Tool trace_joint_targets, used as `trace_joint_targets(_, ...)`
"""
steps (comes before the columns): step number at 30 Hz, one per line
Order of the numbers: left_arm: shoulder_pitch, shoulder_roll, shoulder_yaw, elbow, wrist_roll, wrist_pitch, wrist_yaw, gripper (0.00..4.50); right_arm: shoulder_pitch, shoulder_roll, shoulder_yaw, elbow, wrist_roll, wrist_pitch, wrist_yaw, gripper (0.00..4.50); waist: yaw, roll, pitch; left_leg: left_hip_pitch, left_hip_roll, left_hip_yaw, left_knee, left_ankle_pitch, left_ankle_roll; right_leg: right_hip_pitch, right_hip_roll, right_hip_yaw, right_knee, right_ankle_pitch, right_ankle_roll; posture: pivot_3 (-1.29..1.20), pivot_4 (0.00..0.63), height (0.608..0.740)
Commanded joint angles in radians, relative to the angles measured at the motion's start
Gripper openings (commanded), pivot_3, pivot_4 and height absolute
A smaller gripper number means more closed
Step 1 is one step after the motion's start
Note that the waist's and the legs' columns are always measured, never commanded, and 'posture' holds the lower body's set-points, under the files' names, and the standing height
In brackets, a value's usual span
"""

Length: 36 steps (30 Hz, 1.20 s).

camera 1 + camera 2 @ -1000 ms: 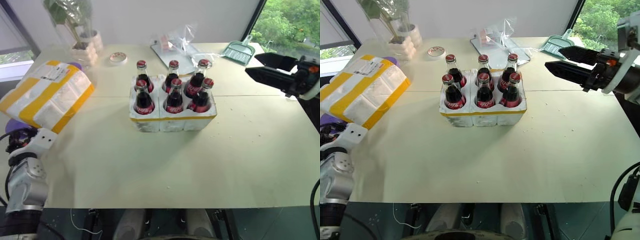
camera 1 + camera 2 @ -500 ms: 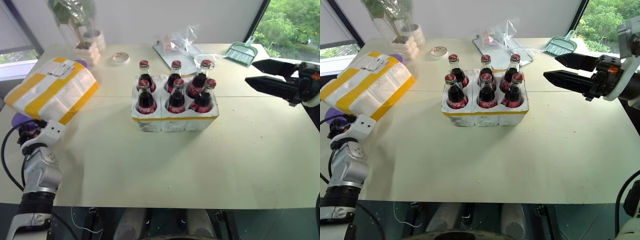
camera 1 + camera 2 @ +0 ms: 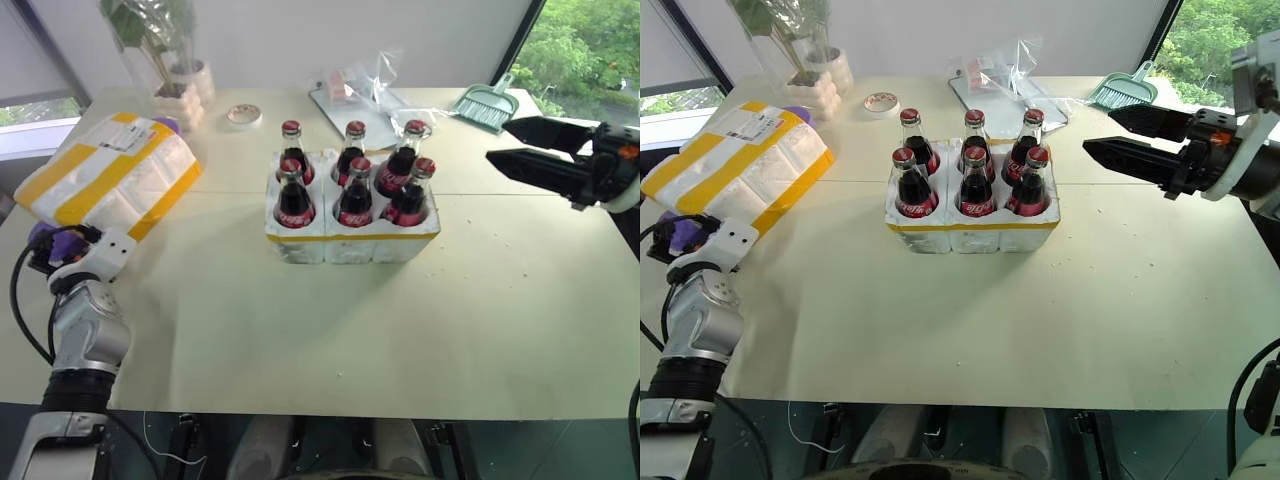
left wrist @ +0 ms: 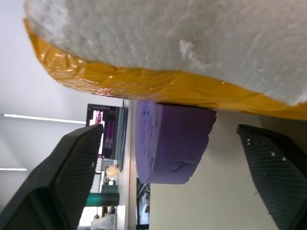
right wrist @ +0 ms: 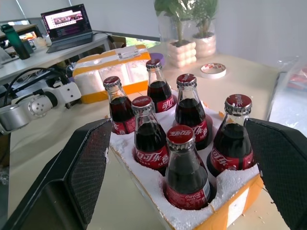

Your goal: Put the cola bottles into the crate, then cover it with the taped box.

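All six cola bottles (image 3: 973,178) sit in the crate (image 3: 972,222) mid-table. The left hand (image 4: 168,191) has just opened wide by the taped box (image 3: 735,172) at nine o'clock, ready to grab. The right hand (image 3: 1120,138) waits wide open.

Scene is evenly bright under daylight; windows stand beyond the far right and far left corners of the table (image 3: 500,330). Shadows are soft and short, falling close around the crate (image 3: 350,235). Mild sheen on the clear plastic bag (image 3: 365,80) at the far edge. Head views are sharp. In the left wrist view the taped box (image 4: 192,43) is near-field and slightly soft; background there is defocused.
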Motion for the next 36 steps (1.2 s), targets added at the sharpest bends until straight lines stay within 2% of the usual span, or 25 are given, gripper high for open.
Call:
trace_joint_targets(1,-0.039,0.014,-0.001,0.018,0.006,0.006,0.003,4.44,-0.005,0.003,-0.044,-0.027,0.026,-0.002,-0.016,4.5,0.002,0.0,0.0,0.0,0.0,0.0,0.0,0.0,0.0,0.0,0.0,0.0,0.0,0.0,0.0,0.0,0.15,0.738)
trace_joint_targets(10,-0.136,0.061,0.034,0.232,-0.06,-0.083,0.042,4.44,0.013,0.0,-0.057,-0.045,0.045,0.001,-0.042,4.5,-0.002,0.0,0.0,0.0,0.0,0.0,0.0,0.0,0.0,0.0,0.0,-0.001,0.0,0.0,0.0,0.0,0.15,0.738)
trace_joint_targets(13,-0.145,0.084,0.038,0.266,-0.08,-0.119,0.049,3.64,0.02,0.0,-0.064,-0.052,0.051,0.003,-0.049,4.5,-0.002,0.0,0.0,0.0,0.0,0.0,0.0,0.0,0.0,0.0,0.0,-0.001,0.0,0.0,0.0,0.0,0.15,0.738)
trace_joint_targets(19,-0.149,0.117,0.031,0.274,-0.095,-0.144,0.047,0.63,0.037,0.007,-0.074,-0.07,0.062,0.003,-0.069,4.5,0.0,0.0,0.0,0.0,0.0,0.0,0.0,0.0,0.0,0.0,0.0,0.0,0.0,0.0,0.0,0.0,0.15,0.738)
trace_joint_targets(24,-0.142,0.19,0.043,0.198,-0.119,-0.2,-0.024,0.63,0.064,-0.008,-0.075,-0.072,0.054,0.002,-0.064,4.5,0.0,-0.001,0.0,0.0,0.0,0.0,0.0,0.0,0.0,0.0,0.0,0.0,0.0,0.0,0.0,0.0,0.15,0.738)
trace_joint_targets(28,-0.159,0.282,0.051,0.149,-0.167,-0.356,-0.115,0.63,0.083,-0.035,-0.076,-0.06,0.065,0.034,-0.044,4.5,-0.001,-0.001,0.0,-0.001,0.0,-0.001,0.0,0.0,0.0,-0.001,0.0,0.0,0.0,0.0,0.0,0.0,0.15,0.738)
trace_joint_targets(32,-0.259,0.361,0.068,0.108,-0.29,-0.518,-0.294,0.63,0.109,-0.052,-0.067,-0.076,0.022,0.011,-0.027,4.5,0.003,-0.001,0.0,-0.001,0.0,-0.001,0.0,0.0,0.0,0.0,-0.001,0.0,-0.001,0.0,0.0,0.0,0.15,0.738)
trace_joint_targets(36,-0.403,0.381,0.038,0.085,-0.404,-0.614,-0.499,0.63,0.124,-0.053,-0.073,-0.084,0.014,0.009,-0.024,4.5,0.0,-0.001,0.0,-0.001,0.0,-0.001,0.0,0.0,0.0,0.0,-0.001,-0.001,-0.002,0.0,0.0,0.0,0.15,0.738)
